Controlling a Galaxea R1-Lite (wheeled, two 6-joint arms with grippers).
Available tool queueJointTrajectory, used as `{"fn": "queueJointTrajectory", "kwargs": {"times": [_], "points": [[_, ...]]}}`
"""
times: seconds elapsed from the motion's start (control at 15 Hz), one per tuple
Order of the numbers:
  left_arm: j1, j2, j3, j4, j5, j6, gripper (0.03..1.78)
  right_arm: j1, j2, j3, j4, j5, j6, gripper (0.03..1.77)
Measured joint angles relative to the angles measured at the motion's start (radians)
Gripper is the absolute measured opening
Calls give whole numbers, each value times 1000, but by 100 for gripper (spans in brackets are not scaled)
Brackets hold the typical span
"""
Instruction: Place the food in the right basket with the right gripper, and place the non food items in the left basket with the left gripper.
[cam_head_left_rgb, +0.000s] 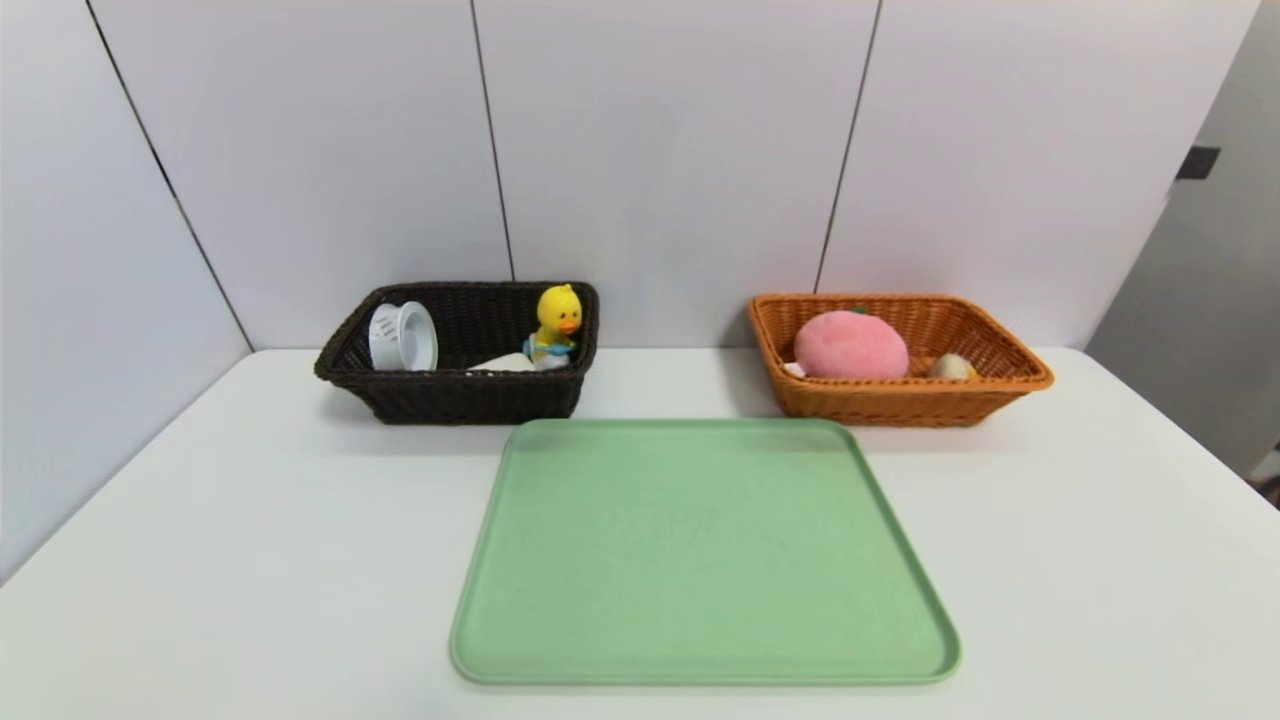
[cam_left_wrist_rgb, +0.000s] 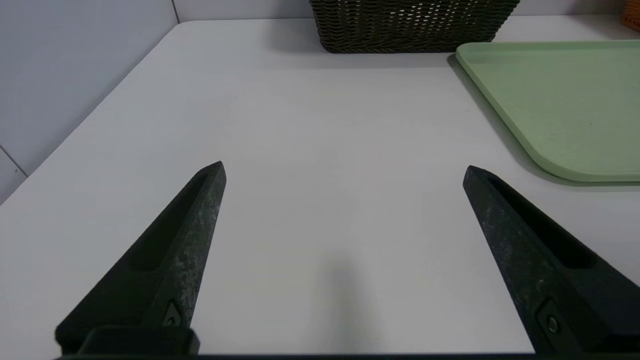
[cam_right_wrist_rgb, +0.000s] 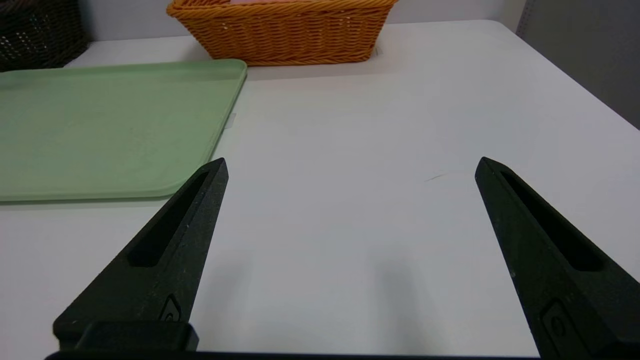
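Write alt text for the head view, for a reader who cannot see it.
An empty green tray lies centred on a white table, with two baskets behind it. The dark basket on the left holds a yellow duck toy and a white cup; the orange basket on the right holds a pink plush peach.

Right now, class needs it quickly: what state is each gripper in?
Left gripper: open, holding nothing, over the table.
Right gripper: open, holding nothing.
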Motion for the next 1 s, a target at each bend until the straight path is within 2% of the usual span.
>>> {"fn": "queueJointTrajectory", "kwargs": {"times": [1.0], "points": [[0, 0, 0, 0, 0, 0, 169, 0, 0, 0, -2, -2, 0, 171]]}}
